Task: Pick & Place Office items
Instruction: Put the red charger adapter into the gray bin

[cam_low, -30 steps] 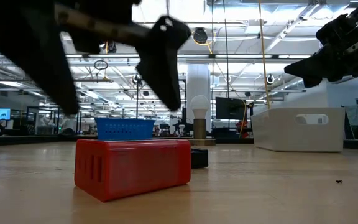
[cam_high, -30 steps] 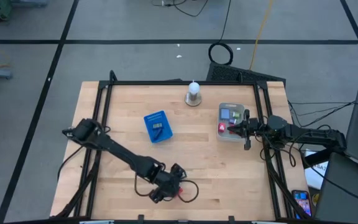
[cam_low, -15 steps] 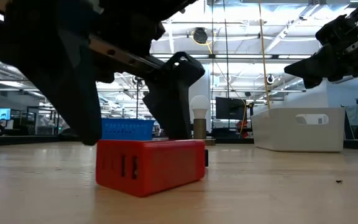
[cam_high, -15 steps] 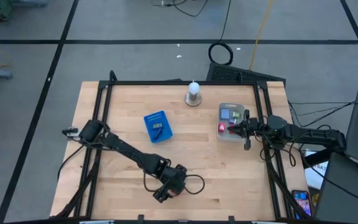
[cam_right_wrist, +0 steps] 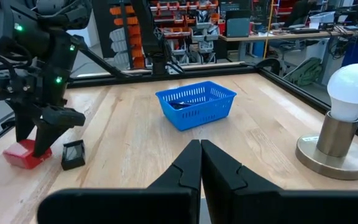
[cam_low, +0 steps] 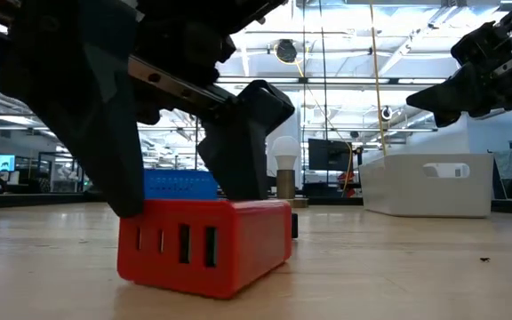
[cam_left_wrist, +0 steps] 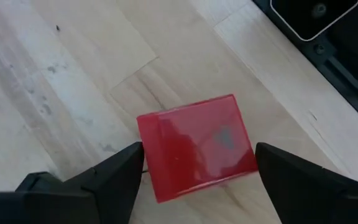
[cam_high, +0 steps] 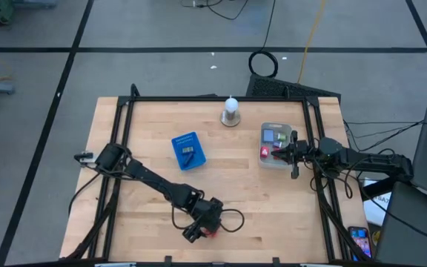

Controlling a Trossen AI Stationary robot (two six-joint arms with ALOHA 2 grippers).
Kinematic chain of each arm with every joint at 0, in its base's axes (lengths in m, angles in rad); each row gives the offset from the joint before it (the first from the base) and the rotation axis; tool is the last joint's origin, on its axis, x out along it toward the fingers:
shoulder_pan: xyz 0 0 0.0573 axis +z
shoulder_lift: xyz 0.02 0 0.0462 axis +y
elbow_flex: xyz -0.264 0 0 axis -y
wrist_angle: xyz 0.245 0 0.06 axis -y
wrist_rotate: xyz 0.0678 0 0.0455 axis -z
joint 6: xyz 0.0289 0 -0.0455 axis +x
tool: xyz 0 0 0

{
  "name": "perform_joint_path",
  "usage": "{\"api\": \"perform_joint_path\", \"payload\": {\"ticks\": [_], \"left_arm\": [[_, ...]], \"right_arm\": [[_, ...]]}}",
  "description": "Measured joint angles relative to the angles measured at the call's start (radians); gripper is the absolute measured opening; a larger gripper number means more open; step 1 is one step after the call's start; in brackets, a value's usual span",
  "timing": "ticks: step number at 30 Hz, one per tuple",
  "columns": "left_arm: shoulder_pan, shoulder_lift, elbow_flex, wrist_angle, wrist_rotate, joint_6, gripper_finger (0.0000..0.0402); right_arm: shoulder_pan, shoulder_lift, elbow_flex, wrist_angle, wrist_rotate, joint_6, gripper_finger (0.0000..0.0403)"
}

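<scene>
A red block (cam_left_wrist: 194, 146) with slots in one side lies flat on the table near its near edge (cam_high: 212, 232). My left gripper (cam_left_wrist: 199, 152) is open and reaches down over it, one finger on each side (cam_low: 185, 200). A small dark clip (cam_right_wrist: 73, 154) stands just behind the block. Several more small pieces, red and green among them, lie in the clear bin (cam_high: 276, 144) at the table's right. My right gripper (cam_high: 276, 153) hovers shut and empty above that bin (cam_right_wrist: 201, 149). My left gripper comes at the red block from above, pointing down, its open fingers across the block's width. One fingertip (cam_left_wrist: 135, 155) meets the block's side edge (cam_left_wrist: 140, 134); the other (cam_left_wrist: 263, 152) stands at the opposite edge, and whether it touches cannot be told. The block rests flat on the table.
A blue basket (cam_high: 187, 150) with a dark item inside sits mid-table. A white bulb on a round base (cam_high: 230, 111) stands near the far edge. A black frame (cam_high: 124, 126) rims the table. Bare wood lies between the basket and the bin.
My left gripper has moved a little toward the table's right and come down, so its open fingers now stand around the red block. The block has slid slightly and turned about on the table, showing its slotted side to the low view. My right arm has kept still.
</scene>
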Motion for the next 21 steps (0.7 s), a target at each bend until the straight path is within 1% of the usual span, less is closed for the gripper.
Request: {"api": "perform_joint_path", "payload": {"ticks": [5,11,13,17,21], "left_arm": [[0.0,0.0,0.0,0.0,-0.01,-0.017,0.0317],[0.007,0.0,-0.015,0.013,-0.02,-0.09,0.0318],[0.006,0.0,-0.015,0.008,-0.032,-0.103,0.031],[0.006,0.0,-0.015,0.008,-0.035,-0.106,0.0277],[0.006,0.0,-0.015,0.005,-0.035,-0.105,0.0273]], "right_arm": [[0.0,0.0,0.0,0.0,0.004,0.008,0.0],[0.0,0.0,0.0,0.0,0.005,0.015,0.0],[0.0,0.0,0.0,0.0,0.005,0.016,0.0],[0.0,0.0,0.0,0.0,0.005,0.018,0.0],[0.0,0.0,0.0,0.0,0.005,0.018,0.0]]}}
